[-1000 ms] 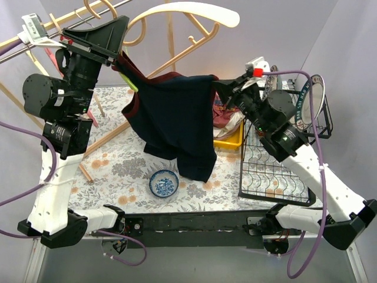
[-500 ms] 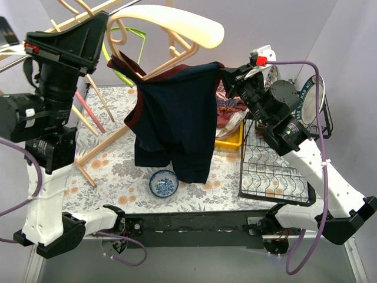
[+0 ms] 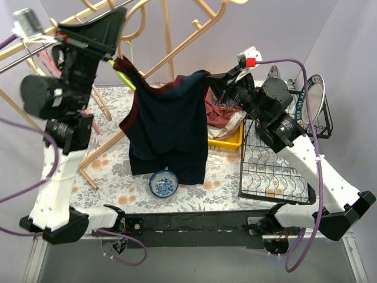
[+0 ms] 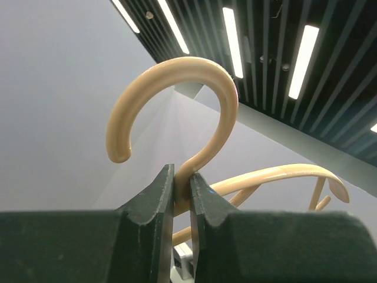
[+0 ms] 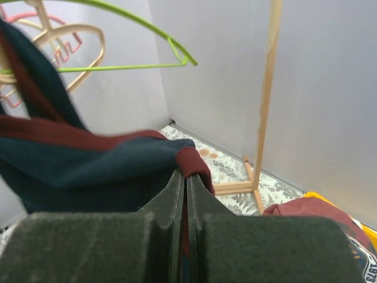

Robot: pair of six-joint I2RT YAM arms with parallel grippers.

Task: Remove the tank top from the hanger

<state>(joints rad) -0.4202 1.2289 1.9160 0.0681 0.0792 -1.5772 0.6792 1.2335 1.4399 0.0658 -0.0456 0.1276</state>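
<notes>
The tank top point(image 3: 171, 127) is navy with maroon trim and hangs spread between my two arms above the table. My right gripper point(image 3: 211, 79) is shut on its maroon edge, and in the right wrist view that trim point(image 5: 191, 159) sits pinched at the gripper point(image 5: 187, 177). My left gripper point(image 3: 121, 20) is raised at the top left, shut on the cream hanger point(image 3: 222, 7). The left wrist view shows the gripper point(image 4: 182, 187) clamping the neck under the hanger's hook point(image 4: 177, 71). The top's left strap point(image 3: 122, 63) runs up under that gripper; what it rests on is hidden.
A blue patterned bowl point(image 3: 164, 183) sits under the hanging cloth. A yellow bin point(image 3: 231, 140) with maroon clothes and a black wire rack point(image 3: 268, 171) holding plates point(image 3: 312, 103) stand at the right. A wooden clothes rack point(image 3: 171, 53) with a green hanger point(image 3: 126, 81) stands behind.
The left arm has swung and lifted the hanger, now mostly above the view's top edge. The tank top has shifted left, and the right gripper has followed up and left with the trim.
</notes>
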